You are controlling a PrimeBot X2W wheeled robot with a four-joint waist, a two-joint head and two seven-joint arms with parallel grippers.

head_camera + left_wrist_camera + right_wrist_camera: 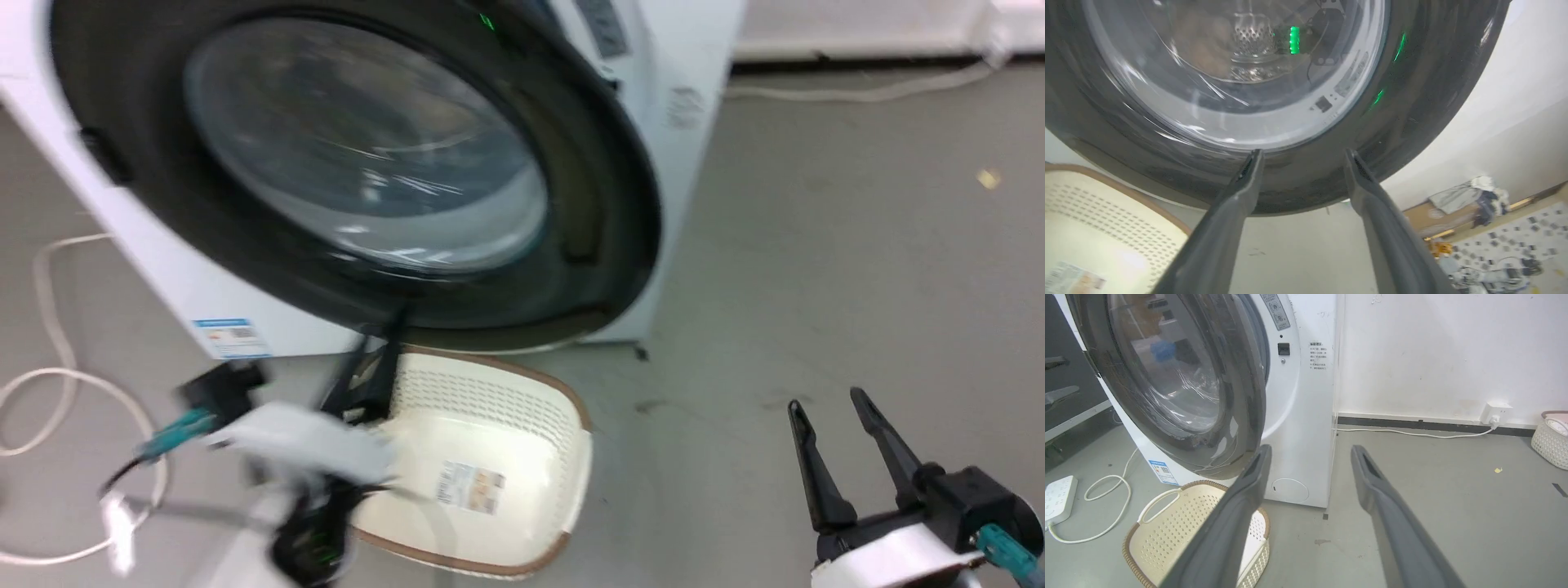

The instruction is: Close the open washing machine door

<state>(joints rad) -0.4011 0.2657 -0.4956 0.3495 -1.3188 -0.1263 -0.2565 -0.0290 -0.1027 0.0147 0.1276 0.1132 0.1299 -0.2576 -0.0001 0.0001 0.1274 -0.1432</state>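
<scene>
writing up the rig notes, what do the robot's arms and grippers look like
The left gripper and right gripper each have two long, tapering dark grey fingers, slotted on the inner face. In the head view, black mounts join them to white wrist casings, each with a teal cable connector. The left arm is blurred there.

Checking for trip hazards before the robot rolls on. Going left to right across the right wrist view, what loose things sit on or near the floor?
power strip → cable loop → basket → wall socket → second basket
</scene>
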